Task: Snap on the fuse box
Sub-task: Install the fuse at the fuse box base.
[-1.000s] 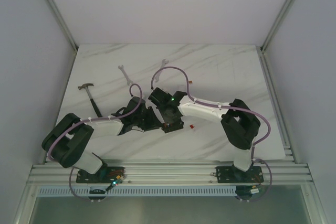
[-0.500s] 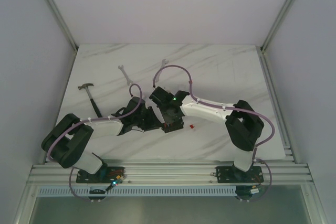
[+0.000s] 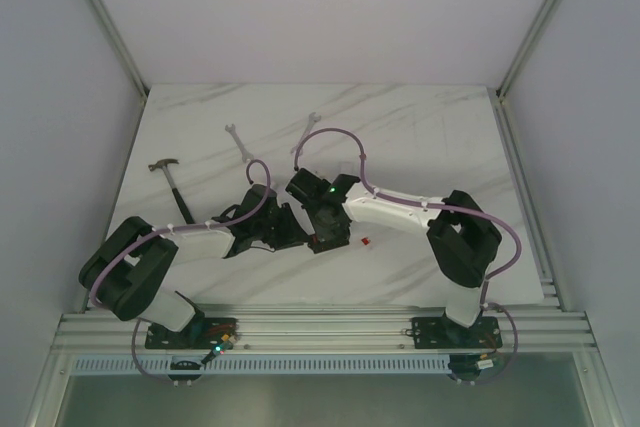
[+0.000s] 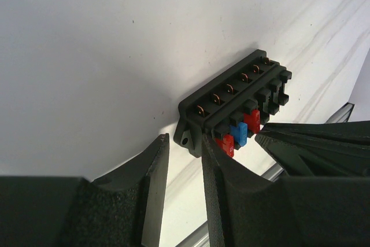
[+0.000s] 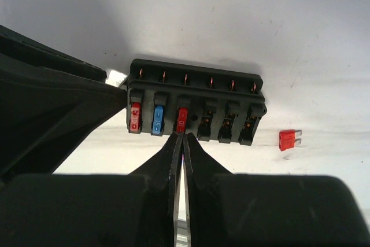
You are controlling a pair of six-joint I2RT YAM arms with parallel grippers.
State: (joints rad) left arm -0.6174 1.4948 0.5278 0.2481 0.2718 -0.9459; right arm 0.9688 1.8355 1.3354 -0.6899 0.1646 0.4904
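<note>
The fuse box (image 5: 193,108) is a black box lying on the white table, with no cover on it. It holds a red, a blue and a red fuse at its left end, and three slots are empty. My right gripper (image 5: 180,136) is shut, and its tips touch the near end of the third fuse. My left gripper (image 4: 185,143) is open, with its right finger (image 4: 215,169) against the box's end (image 4: 193,122). In the top view both grippers meet at the box (image 3: 330,243). The clear cover is faintly visible on the table behind my right gripper.
A loose red fuse (image 5: 289,139) lies just right of the box and also shows in the top view (image 3: 367,241). A hammer (image 3: 170,175) and two wrenches (image 3: 236,141) (image 3: 308,125) lie farther back. A metal rail (image 3: 320,327) runs along the front edge.
My right arm has shifted slightly and its cable has bowed a little. The left arm and the fuse box have not visibly moved.
</note>
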